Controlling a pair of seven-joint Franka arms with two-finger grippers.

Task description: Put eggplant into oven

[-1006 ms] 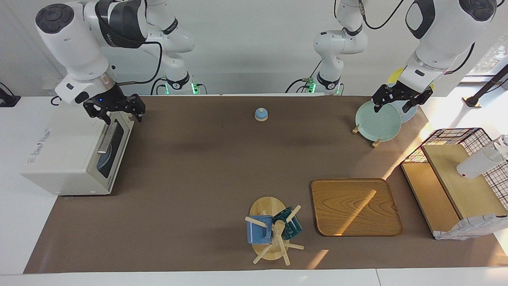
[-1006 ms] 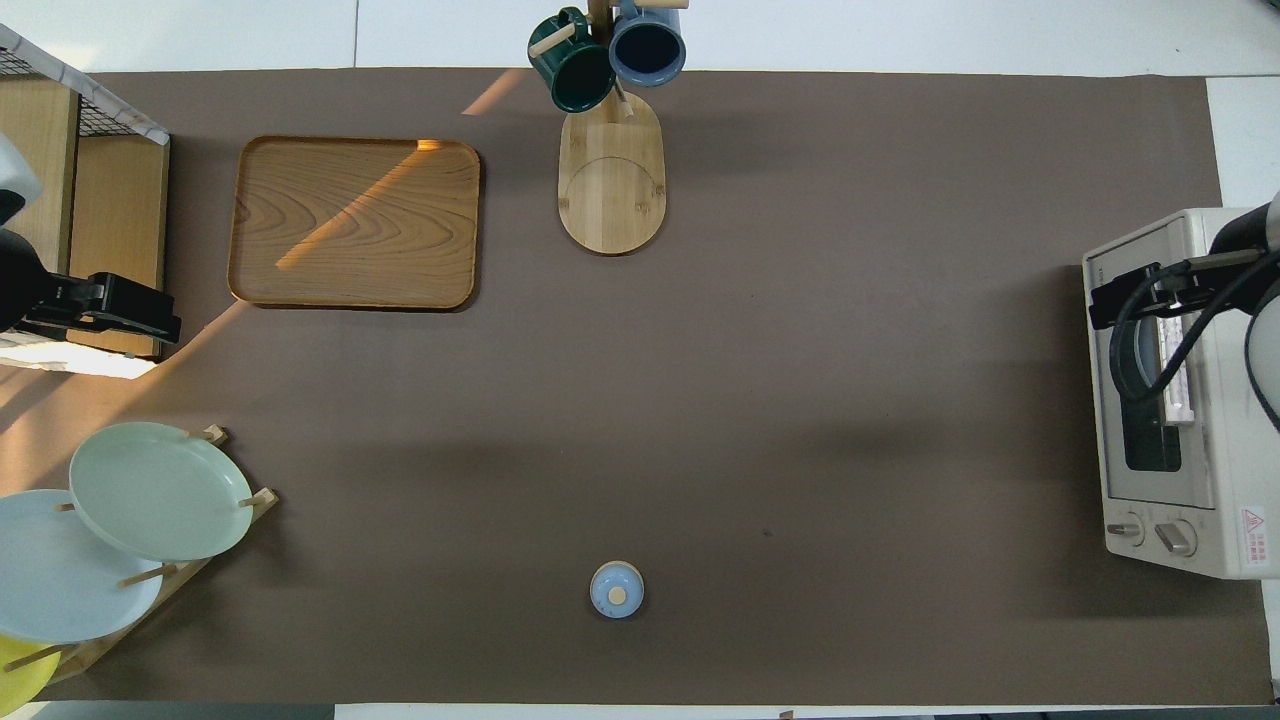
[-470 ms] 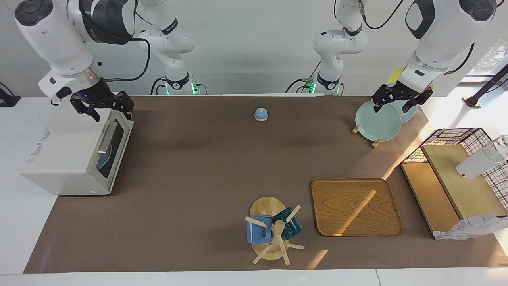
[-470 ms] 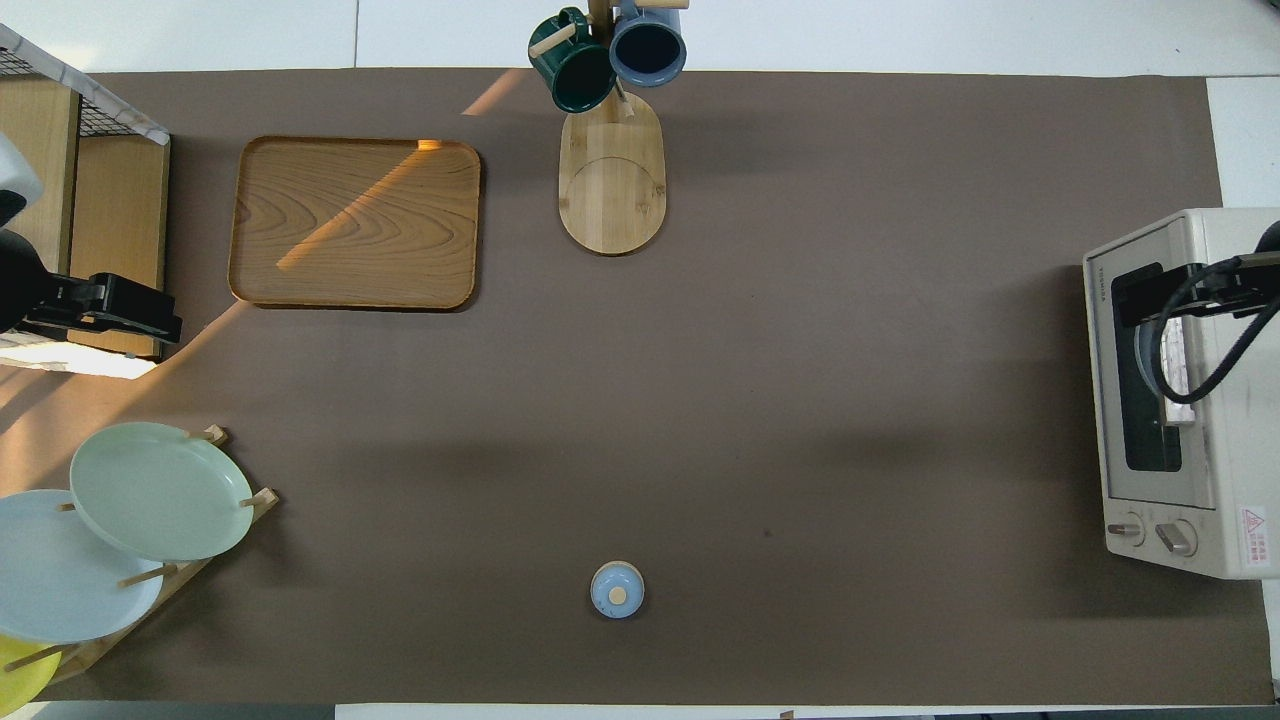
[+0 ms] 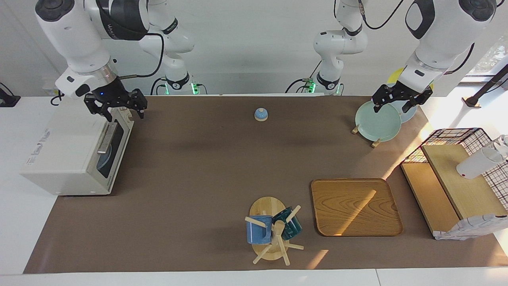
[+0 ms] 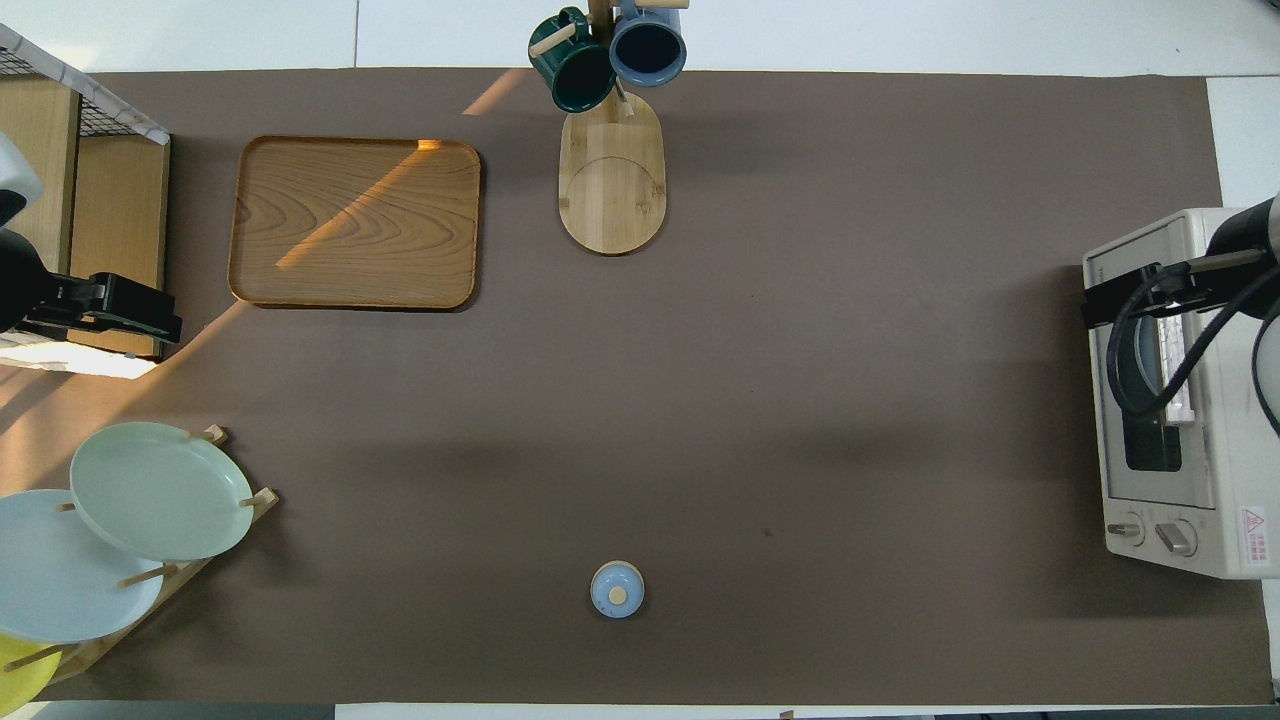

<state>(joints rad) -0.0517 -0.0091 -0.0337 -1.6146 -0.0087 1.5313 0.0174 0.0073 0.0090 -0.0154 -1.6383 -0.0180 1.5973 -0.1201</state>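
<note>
Both views are bright and sharp under even room light, with warm sunlight slanting in at the left arm's end to streak the wooden tray (image 5: 356, 206) and glare off the white tabletop (image 5: 448, 111), while soft arm shadows blur across the brown mat (image 5: 198, 178)

Right arm covering part of oven (image 6: 1160, 500) door; eggplant possibly hiding inside; yellow plate (image 6: 15, 672) running off frame edge.
</note>
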